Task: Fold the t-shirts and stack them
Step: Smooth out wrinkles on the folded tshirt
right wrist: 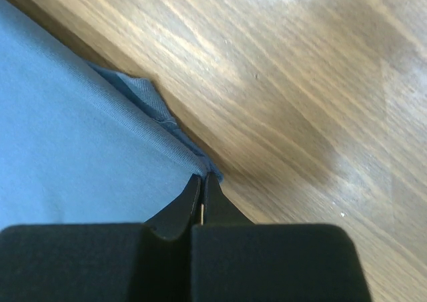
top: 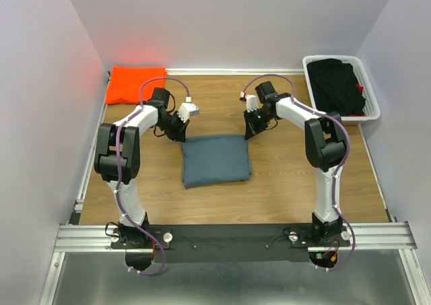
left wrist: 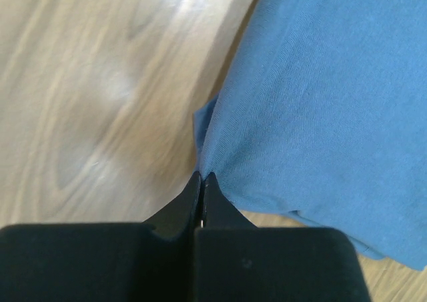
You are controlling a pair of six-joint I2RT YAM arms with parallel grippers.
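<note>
pair: blue-grey t-shirt [top: 215, 160], orange t-shirt [top: 137, 75]

A white basket [top: 353, 119] holds black cloth [top: 339, 86] — far right on the wooden table [top: 283, 190].

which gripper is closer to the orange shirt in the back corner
Left. The left gripper pinches the far left corner of the blue-grey t-shirt, just right of and in front of the orange t-shirt. The right gripper pinches its far right corner, farther off.
</note>
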